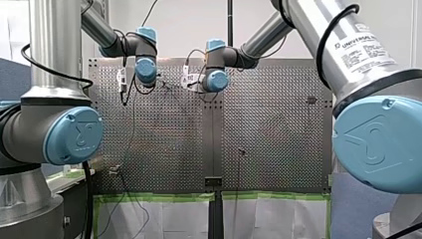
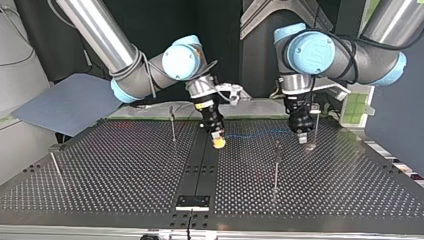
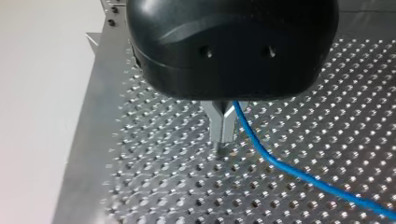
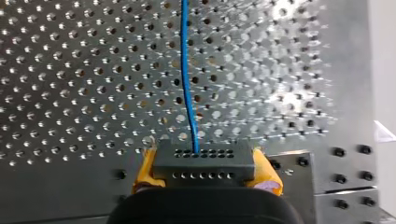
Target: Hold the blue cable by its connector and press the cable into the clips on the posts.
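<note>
**Cable span relative to the posts**

The right gripper [image 2: 217, 141] has its yellow-padded fingers [image 4: 267, 179] clamped on the connector [image 4: 204, 161], a dark rectangular block with two rows of small holes. The blue cable [image 4: 186, 84], thin, round and flexible, leaves the block and runs straight ahead of those fingers. At the far end of the span, the left gripper [image 3: 222, 140] holds its narrow metal fingers together. The cable emerges at their side, so we judge them pinched on it.

In the top view the cable's long axis runs across the bench [image 2: 125, 170], a perforated metal plate, from the right gripper near the middle to the left gripper at the view's right. The edge post [image 2: 315, 125], a slim upright rod, stands just beside the left gripper. The middle post [image 2: 276, 165] stands on the camera side of the span. The clips are too small to make out. We judge that the span must shift sideways onto a post, and our left arm is the nearer one.
</note>
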Motion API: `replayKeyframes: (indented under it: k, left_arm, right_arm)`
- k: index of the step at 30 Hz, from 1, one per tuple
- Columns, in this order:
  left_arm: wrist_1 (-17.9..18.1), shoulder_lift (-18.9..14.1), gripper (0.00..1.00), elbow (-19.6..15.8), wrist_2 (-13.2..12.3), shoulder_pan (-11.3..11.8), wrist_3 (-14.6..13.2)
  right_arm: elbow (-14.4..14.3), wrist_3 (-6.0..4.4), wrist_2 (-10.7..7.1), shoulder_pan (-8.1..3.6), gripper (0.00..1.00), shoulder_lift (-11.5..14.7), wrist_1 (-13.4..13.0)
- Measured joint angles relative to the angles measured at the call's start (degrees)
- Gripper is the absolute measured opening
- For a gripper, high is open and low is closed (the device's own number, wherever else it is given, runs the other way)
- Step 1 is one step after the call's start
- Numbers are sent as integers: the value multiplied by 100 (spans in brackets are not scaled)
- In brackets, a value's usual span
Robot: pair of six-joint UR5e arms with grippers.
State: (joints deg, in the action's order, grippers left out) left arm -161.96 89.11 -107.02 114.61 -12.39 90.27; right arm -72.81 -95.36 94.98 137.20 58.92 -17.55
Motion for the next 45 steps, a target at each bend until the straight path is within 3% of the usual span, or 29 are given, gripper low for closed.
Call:
replayKeyframes:
  k: [7, 15, 32, 45]
  left_arm:
    - [29, -146, 0, 67, -226, 86, 8]
    - [-102, 111, 0, 164, -336, 127, 27]
    - [-74, 345, 0, 328, -688, 266, 204]
    - [-109, 426, 0, 345, -696, 238, 290]
  right_arm:
    - [236, -2, 2, 24, 0, -81, 84]
    - [464, -38, 26, -1, 0, -87, 225]
    - [528, -119, 13, -124, 0, -101, 261]
    - [563, -125, -9, -45, 0, -246, 269]
